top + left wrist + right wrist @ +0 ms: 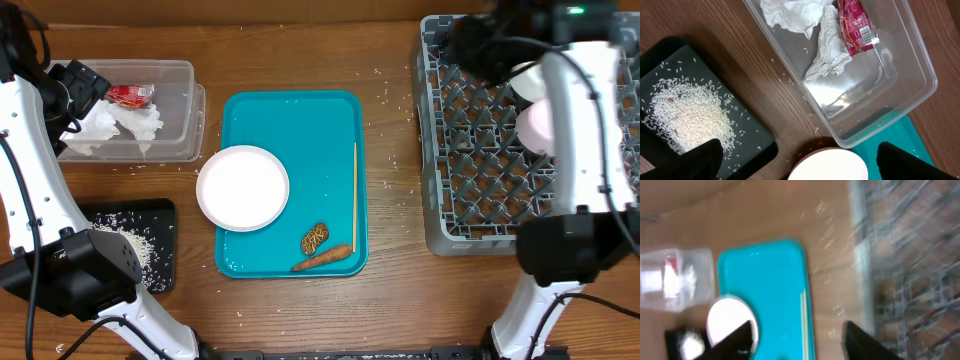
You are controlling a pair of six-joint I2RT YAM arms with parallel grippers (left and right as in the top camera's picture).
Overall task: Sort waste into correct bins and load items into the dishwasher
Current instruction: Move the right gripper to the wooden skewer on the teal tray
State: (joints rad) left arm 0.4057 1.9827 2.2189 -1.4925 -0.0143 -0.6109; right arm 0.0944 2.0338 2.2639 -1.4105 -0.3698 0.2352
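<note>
A white plate (243, 187) lies on the left edge of the teal tray (320, 130). The tray also holds a thin wooden stick (354, 195), a brown food lump (315, 237) and an orange scrap (322, 259). A clear bin (180, 110) holds crumpled tissue (120, 125) and a red wrapper (130, 95). My left gripper (800, 150) is open and empty above the clear bin (910, 75). My right gripper (797, 330) is open and empty, high over the rack's far-left corner; its view is blurred.
A black tray (160, 215) with loose rice (135, 250) sits at the front left. The grey dishwasher rack (450, 150) at the right holds a pink bowl (535, 125) and a white item (528, 80). Rice grains are scattered on the wooden table.
</note>
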